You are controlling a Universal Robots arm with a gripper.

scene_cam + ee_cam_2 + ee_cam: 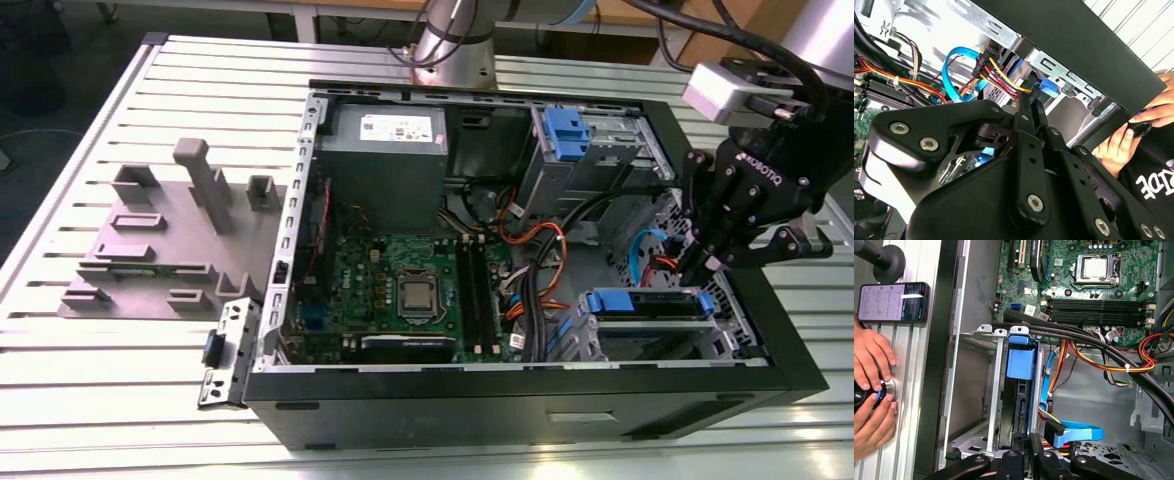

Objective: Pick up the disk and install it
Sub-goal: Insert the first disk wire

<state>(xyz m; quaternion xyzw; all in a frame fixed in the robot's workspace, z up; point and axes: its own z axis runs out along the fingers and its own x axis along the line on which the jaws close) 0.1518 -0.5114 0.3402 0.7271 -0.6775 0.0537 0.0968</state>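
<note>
1. Where the computer case [534, 400] lies open on the table [80, 400], the gripper [705, 268] is seen low at the exterior view's right, its fingers [1030, 107] nearly closed, most likely with something thin held between them.
2. Just beside the tips, the disk [650, 302] is seen slid into the near bay, its blue frame [1020, 362] showing at the end.
3. The pick-up looks done, and the disk seems to be almost or fully in place.
4. A person's hands [871, 385] are rested on a round button just outside the case.
</note>
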